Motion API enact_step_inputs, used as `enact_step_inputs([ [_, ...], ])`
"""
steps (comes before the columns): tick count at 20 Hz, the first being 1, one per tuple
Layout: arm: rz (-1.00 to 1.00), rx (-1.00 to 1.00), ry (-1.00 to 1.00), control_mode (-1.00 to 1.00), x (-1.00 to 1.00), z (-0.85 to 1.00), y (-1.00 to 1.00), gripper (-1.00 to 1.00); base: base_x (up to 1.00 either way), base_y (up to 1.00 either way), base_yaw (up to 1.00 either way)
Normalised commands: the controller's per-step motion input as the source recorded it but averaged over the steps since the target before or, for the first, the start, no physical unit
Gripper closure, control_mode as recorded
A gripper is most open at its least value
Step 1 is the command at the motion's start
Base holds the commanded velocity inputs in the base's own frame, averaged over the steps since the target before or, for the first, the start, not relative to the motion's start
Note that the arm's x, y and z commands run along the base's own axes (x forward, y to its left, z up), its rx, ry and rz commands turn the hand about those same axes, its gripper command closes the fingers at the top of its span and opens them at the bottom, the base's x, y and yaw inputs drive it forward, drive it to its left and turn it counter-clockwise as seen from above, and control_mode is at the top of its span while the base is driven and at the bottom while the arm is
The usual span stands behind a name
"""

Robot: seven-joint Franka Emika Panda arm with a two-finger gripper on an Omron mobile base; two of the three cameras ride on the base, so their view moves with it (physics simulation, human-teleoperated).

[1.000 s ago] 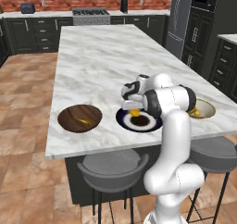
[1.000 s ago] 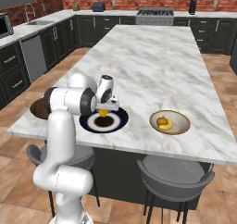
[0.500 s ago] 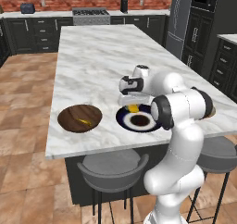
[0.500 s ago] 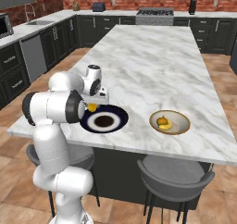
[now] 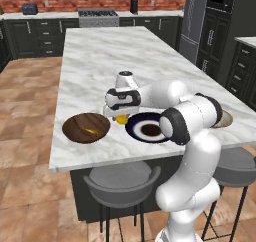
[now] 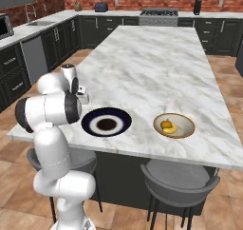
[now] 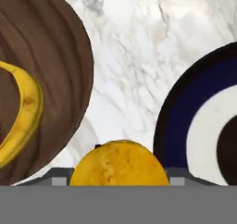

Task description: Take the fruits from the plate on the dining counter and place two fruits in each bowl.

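My gripper [image 5: 118,117] is shut on the yellow-orange oval fruit [image 5: 121,119], held low over the marble dining counter [image 5: 100,61] between the plate and the brown bowl. In the hand view the fruit [image 7: 118,165] sits between the fingertips. To its left is the brown wooden bowl [image 7: 60,75] with a banana [image 7: 25,114] in it. At right is the navy plate [image 7: 183,121], bare. The brown bowl [image 5: 80,123] lies left of the plate [image 5: 135,127]. The tan bowl [image 6: 187,123] holds a banana [image 6: 172,129] and a round fruit [image 6: 165,125].
Two stools stand under the counter's near edge, one [image 5: 120,178] below the plate. The arm's elbow [image 5: 192,118] hangs over the counter's right part and covers most of the tan bowl. Open marble stretches behind the dishes.
The hand has swung left with the yellow-orange fruit, from above the plate to the gap between plate and brown bowl. The plate is left bare.
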Motion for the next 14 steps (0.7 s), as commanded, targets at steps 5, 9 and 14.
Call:
enact_step_inputs([
  [5, 0.02, 0.0, 0.1, -1.0, 0.0, 0.0, 0.98, 1.0, 0.0, 0.0, 0.0],
  [9, 0.01, 0.0, 0.1, -1.0, 0.03, 0.0, 0.97, 1.0, 0.0, 0.0, 0.0],
  [14, 0.03, 0.0, 0.02, -1.0, 0.18, -0.07, 0.51, 1.0, 0.0, 0.0, 0.0],
])
